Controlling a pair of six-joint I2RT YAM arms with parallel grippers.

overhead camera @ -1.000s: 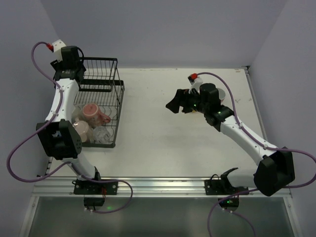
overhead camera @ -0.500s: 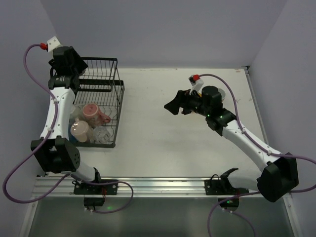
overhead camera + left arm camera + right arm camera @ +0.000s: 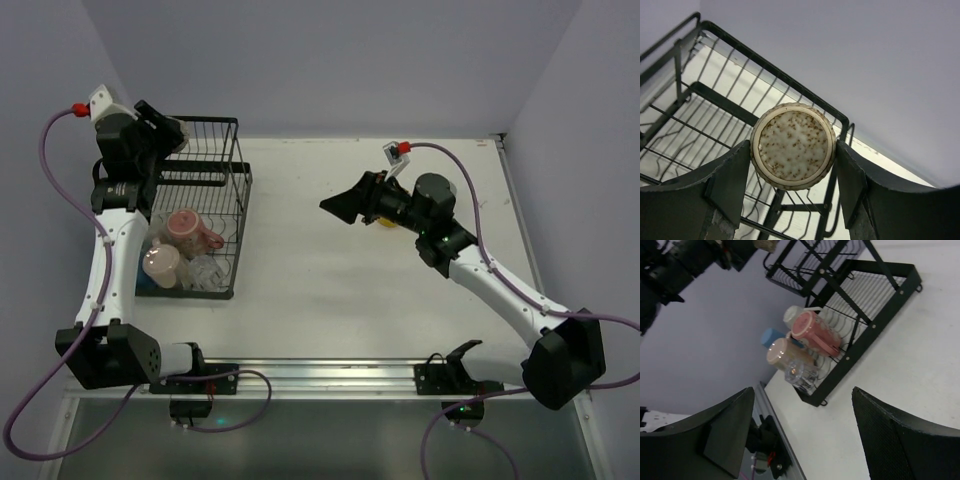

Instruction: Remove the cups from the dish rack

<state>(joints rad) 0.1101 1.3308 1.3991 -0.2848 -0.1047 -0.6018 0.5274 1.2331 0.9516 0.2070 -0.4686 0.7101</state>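
We record a white table (image 3: 330, 300). A metal rail (image 3: 330, 372) borders its 6 o'clock edge. Pale wall (image 3: 330, 60) stands at 12 o'clock.

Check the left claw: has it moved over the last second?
Yes. The left claw, shut on the speckled cup, has tilted up at the dish rack's far-left corner, its wrist swinging left, away from the rack.

Fingers (image 3: 729, 181) clamp beige speckled cup (image 3: 793, 146), base toward camera; black wire dish rack (image 3: 720, 100) behind.
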